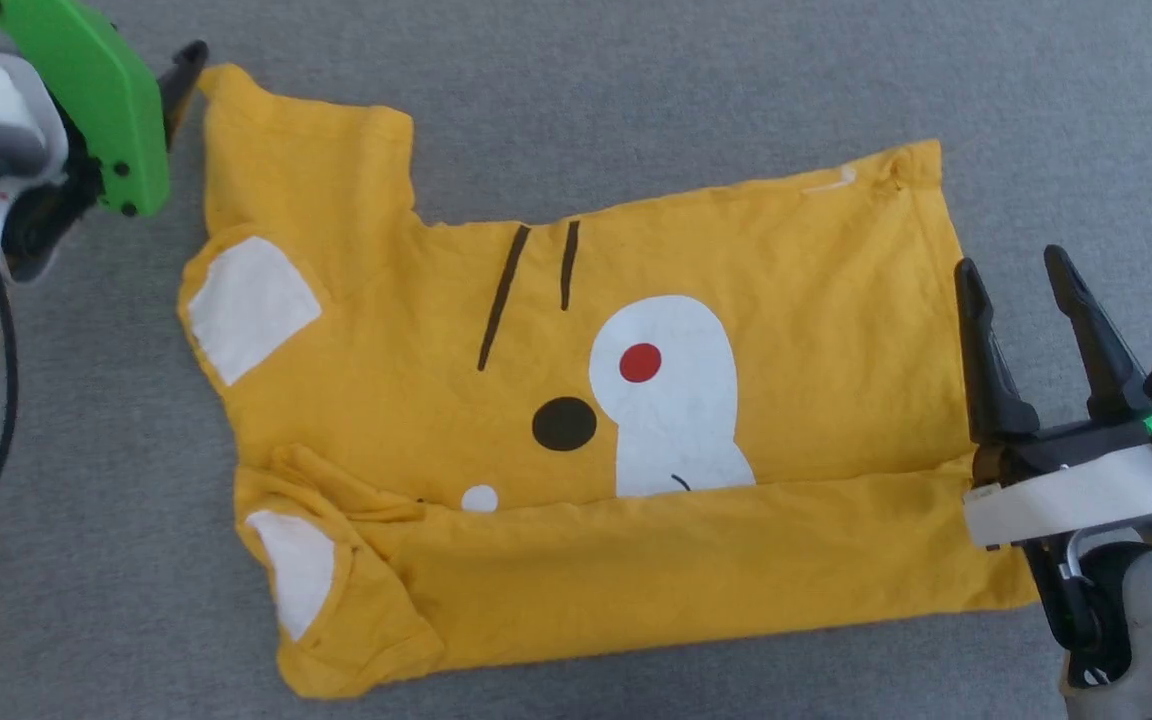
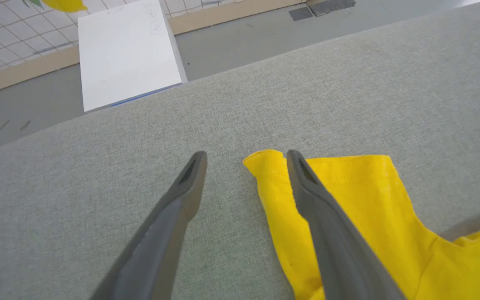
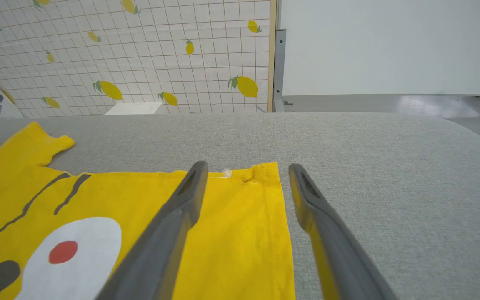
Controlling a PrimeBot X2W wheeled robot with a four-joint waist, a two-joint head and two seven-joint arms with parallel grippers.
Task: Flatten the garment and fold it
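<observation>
Judging the fold as partly done, I am keeping both hands spread and empty. The garment (image 1: 576, 400) is lying flat on the grey surface (image 1: 636, 80), print up, with the long edge nearest me turned over the front as one strip. My left gripper (image 2: 245, 155) is straddling the far sleeve's tip, and my right gripper (image 1: 1011, 260) is straddling the hem edge. I reckon the far side and the crosswise folds are not yet done.
</observation>
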